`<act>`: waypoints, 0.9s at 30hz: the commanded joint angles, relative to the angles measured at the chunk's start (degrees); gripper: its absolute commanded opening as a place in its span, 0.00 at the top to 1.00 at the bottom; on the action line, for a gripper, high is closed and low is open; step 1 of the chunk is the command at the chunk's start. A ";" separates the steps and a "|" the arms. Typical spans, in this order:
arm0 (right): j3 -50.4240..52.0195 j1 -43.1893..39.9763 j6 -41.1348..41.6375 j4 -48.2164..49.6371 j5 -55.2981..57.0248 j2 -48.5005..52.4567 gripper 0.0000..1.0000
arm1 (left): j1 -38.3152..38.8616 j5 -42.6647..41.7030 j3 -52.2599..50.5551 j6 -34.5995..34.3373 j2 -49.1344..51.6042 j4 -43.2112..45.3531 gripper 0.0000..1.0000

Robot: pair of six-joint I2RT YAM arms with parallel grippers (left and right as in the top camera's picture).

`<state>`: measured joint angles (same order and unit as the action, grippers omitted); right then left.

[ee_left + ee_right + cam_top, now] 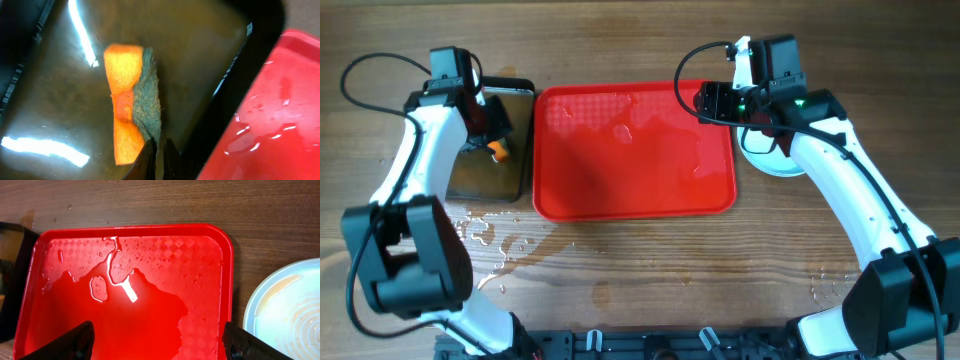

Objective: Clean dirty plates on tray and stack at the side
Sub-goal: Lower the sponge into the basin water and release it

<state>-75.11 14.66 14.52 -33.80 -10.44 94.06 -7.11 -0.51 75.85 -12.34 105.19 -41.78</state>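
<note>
1. The left gripper [159, 155], jaws pressed together, hangs low over the black pan [45, 90]. Its tips are at the near end of the orange sponge [125, 100], which lies flat in murky water with its grey scouring side alongside. We cannot tell whether the tips nip the sponge's edge.
2. The right gripper [162, 347], spread wide and empty, hovers above the red tray [227, 280]. The tray carries only puddled water and no plate.
3. The plates [282, 315] sit off the tray on the wooden table [150, 200], just beside its right rim. We cannot tell how many are stacked. A tan streak crosses the top one, and whether it is a smear or glare is unclear.
4. We judge the washing nearly finished, with the sponge being picked up. To do this well, we would lift the left arm straight up, so that neither sponge nor pan drags.
5. We would also check that streak before calling the stack clean, and keep the right arm's elbow clear of the plates.
</note>
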 commanded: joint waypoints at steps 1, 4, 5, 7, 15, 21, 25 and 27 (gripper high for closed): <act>-0.94 -0.04 -1.55 -0.09 0.35 -0.52 0.17 | 0.24 -0.94 -0.22 0.02 2.78 0.17 0.96; -0.94 -0.04 -1.53 -0.09 0.35 -0.52 0.17 | 0.24 -0.94 -0.28 0.02 3.69 -0.07 0.96; -0.94 -0.04 -1.55 -0.09 0.35 -0.52 0.17 | 0.24 -0.98 -0.48 0.02 3.76 -0.07 0.96; -0.94 -0.04 -1.95 -0.09 0.35 -0.52 0.17 | 0.26 -0.98 -0.90 0.17 3.76 -0.13 0.96; -0.94 -0.04 -2.54 -0.37 0.35 -0.52 0.17 | 0.20 2.21 -1.03 0.33 3.80 -5.01 0.96; -0.92 -0.04 -2.54 -0.33 0.35 -0.52 0.17 | 0.17 7.93 -1.03 -1.09 3.80 -9.35 0.96; -0.92 -0.04 -2.56 -0.33 0.35 -0.52 0.17 | -0.31 12.31 -1.01 -4.87 3.80 -10.23 0.96; -0.92 -0.04 -2.56 -0.33 0.35 -0.52 0.17 | -0.68 12.28 -1.01 -4.87 3.80 -10.21 0.96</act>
<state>-75.11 14.66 13.10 -34.20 -10.44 94.08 -7.16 8.03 75.48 -14.63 108.33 -51.88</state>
